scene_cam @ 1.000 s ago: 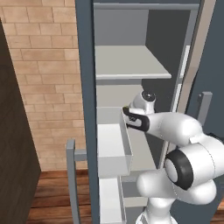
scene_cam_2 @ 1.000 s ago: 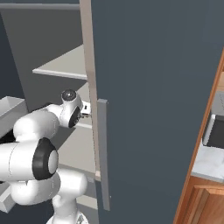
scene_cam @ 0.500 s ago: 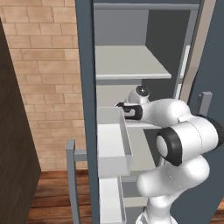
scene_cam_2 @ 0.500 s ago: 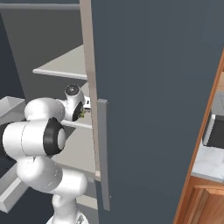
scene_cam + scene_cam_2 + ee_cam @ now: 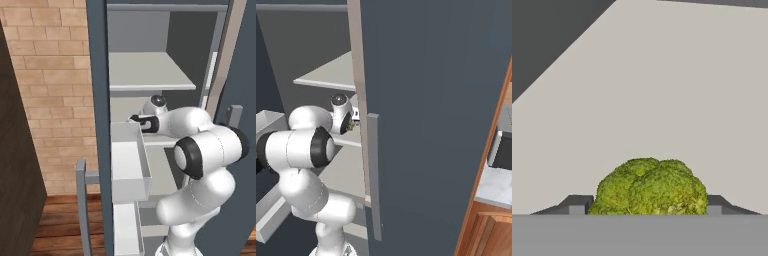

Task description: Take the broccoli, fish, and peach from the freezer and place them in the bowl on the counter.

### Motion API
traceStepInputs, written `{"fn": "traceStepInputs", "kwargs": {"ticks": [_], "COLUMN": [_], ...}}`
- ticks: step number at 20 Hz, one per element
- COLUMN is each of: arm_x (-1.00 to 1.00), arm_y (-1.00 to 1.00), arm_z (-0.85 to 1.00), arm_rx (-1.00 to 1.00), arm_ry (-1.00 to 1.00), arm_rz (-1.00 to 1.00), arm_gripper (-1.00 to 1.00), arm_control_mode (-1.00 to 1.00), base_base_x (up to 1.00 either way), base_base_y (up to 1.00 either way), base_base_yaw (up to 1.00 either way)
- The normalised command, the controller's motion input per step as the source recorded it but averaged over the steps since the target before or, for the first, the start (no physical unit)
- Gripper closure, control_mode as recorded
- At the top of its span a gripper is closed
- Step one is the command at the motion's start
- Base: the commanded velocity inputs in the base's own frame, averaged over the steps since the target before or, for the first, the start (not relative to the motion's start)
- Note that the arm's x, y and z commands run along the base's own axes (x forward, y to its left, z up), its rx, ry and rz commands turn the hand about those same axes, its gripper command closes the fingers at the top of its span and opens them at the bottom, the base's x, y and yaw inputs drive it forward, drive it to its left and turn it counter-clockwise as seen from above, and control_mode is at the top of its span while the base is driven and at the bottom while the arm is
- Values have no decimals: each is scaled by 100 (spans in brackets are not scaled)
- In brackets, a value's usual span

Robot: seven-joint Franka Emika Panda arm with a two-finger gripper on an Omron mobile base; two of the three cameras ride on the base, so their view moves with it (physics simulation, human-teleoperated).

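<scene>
Simulated kitchen, seen from the robot's base and from its hand. Open freezer, tall and slate-blue, with pale grey shelves inside and a grey door bin hanging on the open door. White arm reached in at the level of the middle shelf.

From the hand camera: broccoli, a lumpy yellowish-green clump, resting on the pale grey shelf, low and centred in view. Gripper brought right up around it, one dark finger tip just beside the clump on one side, the other just beside it opposite. Jaws stood part-way apart, about the width of the broccoli; could not be told whether the tips were pressing on it or only flanking it, nor whether it was lifted off the shelf. From the right base camera, a speck of green glimpsed at the hand, beside the door edge.

Judged likely to be light and small, with a bumpy, slightly yielding crown, rough enough not to slip much. Best taken across its widest middle, tips set low on either flank rather than on the rounded top, with a gentle squeeze to avoid crushing or popping it out.

Fish, peach and bowl not made out here.
</scene>
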Motion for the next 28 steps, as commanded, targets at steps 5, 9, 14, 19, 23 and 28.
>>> {"fn": "traceStepInputs", "kwargs": {"ticks": [5, 9, 14, 19, 23, 28], "arm_x": [-11, -44, -54, -74, -78, -83], "arm_y": [-1, -11, -27, -13, -2, -19], "arm_z": [-22, 0, 16, 45, 68, 74], "arm_rx": [2, 4, 1, 0, 0, 0], "arm_ry": [-12, -16, -4, 1, 3, 6], "arm_rz": [0, 0, -3, -7, -10, -14], "arm_gripper": [100, 100, 100, 100, 100, 100], "arm_control_mode": [-100, -100, -100, -100, -100, -100], "base_base_x": [0, 0, 0, 0, 0, 0], "base_base_y": [0, 0, 0, 0, 0, 0], "base_base_yaw": [0, 0, 0, 0, 0, 0]}}
